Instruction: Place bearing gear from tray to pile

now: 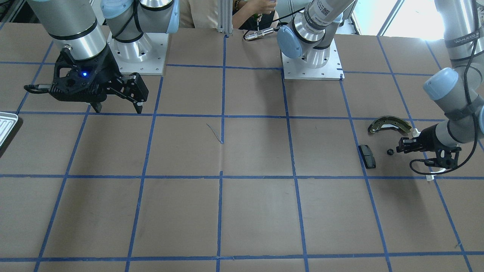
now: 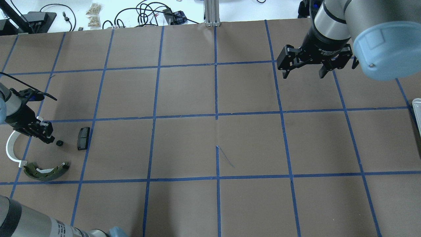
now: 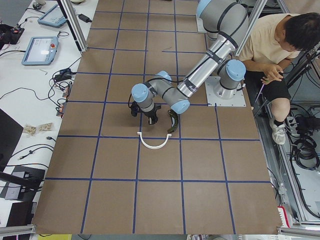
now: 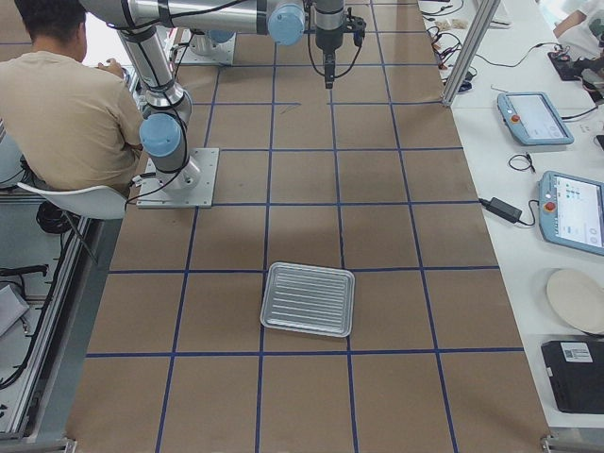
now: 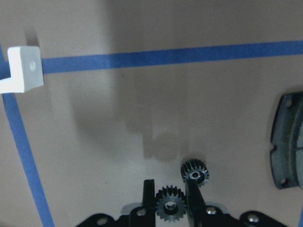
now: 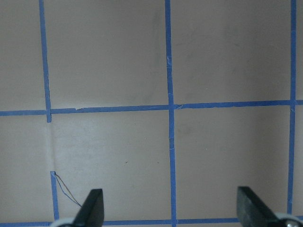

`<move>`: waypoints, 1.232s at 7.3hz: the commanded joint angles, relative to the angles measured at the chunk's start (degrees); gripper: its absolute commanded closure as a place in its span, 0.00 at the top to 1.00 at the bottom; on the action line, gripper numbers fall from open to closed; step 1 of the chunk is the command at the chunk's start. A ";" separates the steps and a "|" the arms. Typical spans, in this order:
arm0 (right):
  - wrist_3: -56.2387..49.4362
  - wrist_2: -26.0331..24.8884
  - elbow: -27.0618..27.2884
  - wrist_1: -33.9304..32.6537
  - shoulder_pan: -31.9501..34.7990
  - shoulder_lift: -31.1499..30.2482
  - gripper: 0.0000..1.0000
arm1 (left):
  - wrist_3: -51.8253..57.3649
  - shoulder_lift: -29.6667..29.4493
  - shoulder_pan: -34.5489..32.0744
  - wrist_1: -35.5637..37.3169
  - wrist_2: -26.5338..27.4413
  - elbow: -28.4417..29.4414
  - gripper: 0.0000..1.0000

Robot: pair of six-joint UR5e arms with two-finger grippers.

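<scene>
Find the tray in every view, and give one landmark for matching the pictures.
Exterior front-facing: tray, cut off at the left edge.
Overhead exterior: tray, a corner at the right edge.
Exterior left: not in it.
Exterior right: tray, whole, lower centre.
Left wrist-mounted: not in it.
Right wrist-mounted: not in it.
Landmark: the right gripper, which shows in all three tray views.

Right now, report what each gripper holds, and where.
Right gripper: nothing, fingers wide apart. Left gripper: a small gear sits between the fingers, rim toward them; whether it is pinched cannot be told. A second gear lies free.
</scene>
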 commanded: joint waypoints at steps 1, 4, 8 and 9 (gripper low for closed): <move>-0.03 -0.06 0.06 -0.04 0.00 -0.04 1.00 | 0.05 -0.37 0.03 0.00 0.00 -0.01 0.09; -0.03 -0.23 0.06 0.04 -0.09 0.05 1.00 | -0.12 -0.81 0.03 0.00 0.09 0.08 0.90; -0.12 0.12 1.21 -0.31 -0.26 -0.39 1.00 | -5.45 4.18 -6.17 -3.23 -1.31 3.50 1.00; -0.12 0.12 1.21 -0.31 -0.26 -0.48 1.00 | -9.66 6.81 -10.91 -3.77 -2.19 3.42 1.00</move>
